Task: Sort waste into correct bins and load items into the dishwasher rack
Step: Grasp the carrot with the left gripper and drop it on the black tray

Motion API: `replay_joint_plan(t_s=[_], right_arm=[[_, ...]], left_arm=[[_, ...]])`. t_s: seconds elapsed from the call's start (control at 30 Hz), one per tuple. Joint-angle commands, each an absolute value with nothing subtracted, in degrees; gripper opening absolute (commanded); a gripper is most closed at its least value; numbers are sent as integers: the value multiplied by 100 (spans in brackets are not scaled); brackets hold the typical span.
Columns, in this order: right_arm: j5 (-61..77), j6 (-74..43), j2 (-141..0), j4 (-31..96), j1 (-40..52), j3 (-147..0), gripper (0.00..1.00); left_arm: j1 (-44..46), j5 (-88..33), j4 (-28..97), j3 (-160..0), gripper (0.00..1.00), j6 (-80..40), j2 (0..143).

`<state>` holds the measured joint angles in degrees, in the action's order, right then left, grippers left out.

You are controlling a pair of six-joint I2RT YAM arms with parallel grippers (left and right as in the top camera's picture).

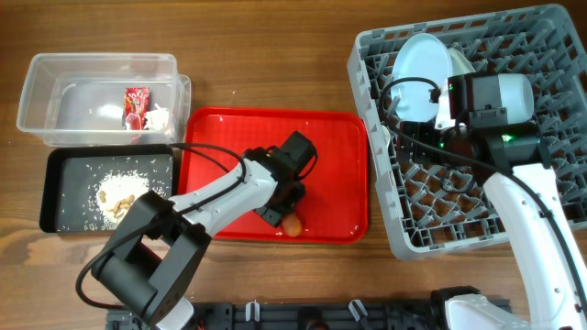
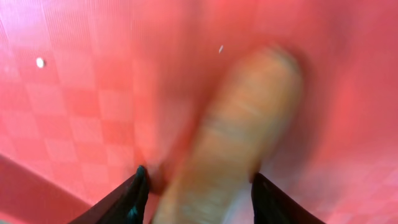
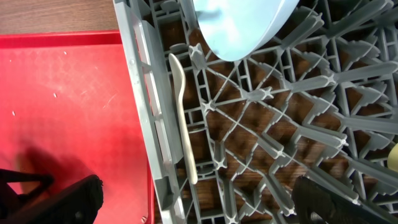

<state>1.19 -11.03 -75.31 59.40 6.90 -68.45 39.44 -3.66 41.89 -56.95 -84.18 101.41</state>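
Note:
A small orange carrot (image 1: 293, 225) lies near the front edge of the red serving tray (image 1: 220, 128). My left gripper (image 1: 286, 213) is open and low over it. In the left wrist view the blurred carrot (image 2: 236, 137) lies between the two fingers (image 2: 198, 193). My right gripper (image 3: 193, 199) is open and empty above the left wall of the grey dishwasher rack (image 1: 550, 37). A white spoon (image 3: 184, 124) lies in the rack along that wall. A light blue dish (image 1: 420, 62) stands in the rack's back left; it also shows in the right wrist view (image 3: 242, 25).
The clear tub (image 1: 46, 78) at the back left holds the red wrapper (image 1: 136, 101) and the white tissue (image 1: 158, 117). The black tray (image 1: 64, 174) in front of it holds whitish food scraps (image 1: 119, 192). A yellow object (image 3: 393, 155) shows at the right edge in the rack.

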Motion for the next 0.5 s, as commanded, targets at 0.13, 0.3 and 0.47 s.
replay_joint_plan(t_s=[0.13, 0.3, 0.47], right_arm=[[36, -1031, -7478, 5959, 672, -6888, 100], [36, -1046, -7478, 5961, 672, -6888, 100], [36, -1044, -7478, 5964, 672, -6888, 100]], left_arm=[[3712, 633, 4088, -5502, 38, -7789, 10318], [3551, 545, 4086, -5502, 10, -7516, 10318], [3326, 585, 4169, -5520, 4, -6724, 9876]])
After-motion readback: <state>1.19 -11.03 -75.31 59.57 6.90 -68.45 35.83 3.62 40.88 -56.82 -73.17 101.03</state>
